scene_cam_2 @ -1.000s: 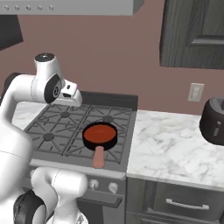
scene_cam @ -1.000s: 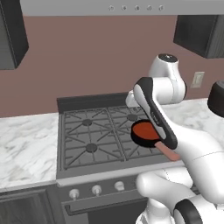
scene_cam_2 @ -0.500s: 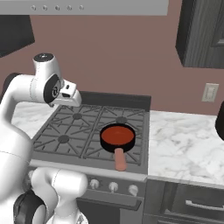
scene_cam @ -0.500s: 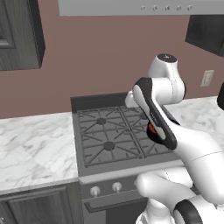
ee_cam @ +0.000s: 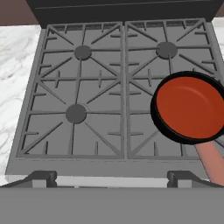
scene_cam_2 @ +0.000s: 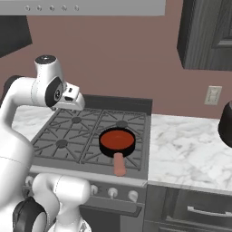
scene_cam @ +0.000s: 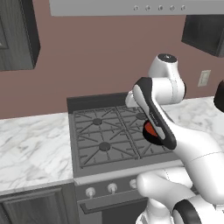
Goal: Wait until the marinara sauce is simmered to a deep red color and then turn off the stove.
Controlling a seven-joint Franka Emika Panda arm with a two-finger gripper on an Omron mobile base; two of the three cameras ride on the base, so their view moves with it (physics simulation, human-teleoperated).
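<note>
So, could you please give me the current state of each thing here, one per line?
marinara sauce: orange-red, filling the pan.
pan: upright on the stove's front right burner, handle toward the front edge.
stove: other three burners bare; flame not discernible.
claw: open, above the stove, holding nothing.

The stove [scene_cam_2: 90, 140] is seen as a dark grey four-burner gas range, topped with grey cast-iron grates, backed by a raised panel and fronted by round silver knobs. It is set between marble counter stretches. The marinara sauce [ee_cam: 189, 108] is seen as a flat, round, orange-red disc of liquid, held level in a small black frying pan. The pan is placed on the stove's front right burner, and its salmon-pink handle is pointed toward the stove's front edge, above the knobs.
</note>
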